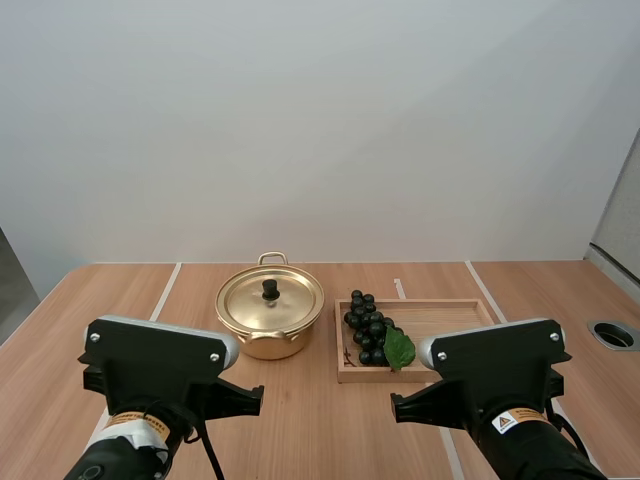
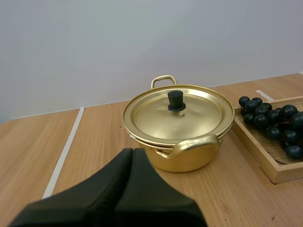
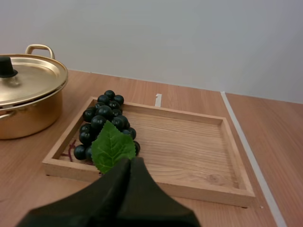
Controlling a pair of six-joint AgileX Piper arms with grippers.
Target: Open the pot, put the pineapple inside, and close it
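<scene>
Pot (image 2: 189, 158), golden, lidded, black knob (image 2: 176, 100)

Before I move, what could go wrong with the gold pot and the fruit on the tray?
The task names a pineapple, but the shallow wooden tray holds a bunch of dark grapes; the target may be mistaken. The lid of the gold metal pot offers just a small black knob; the shut left gripper could slip off it.

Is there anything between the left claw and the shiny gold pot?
Nothing. In the left wrist view, bare wooden table runs from the shut left gripper to the pot.
</scene>
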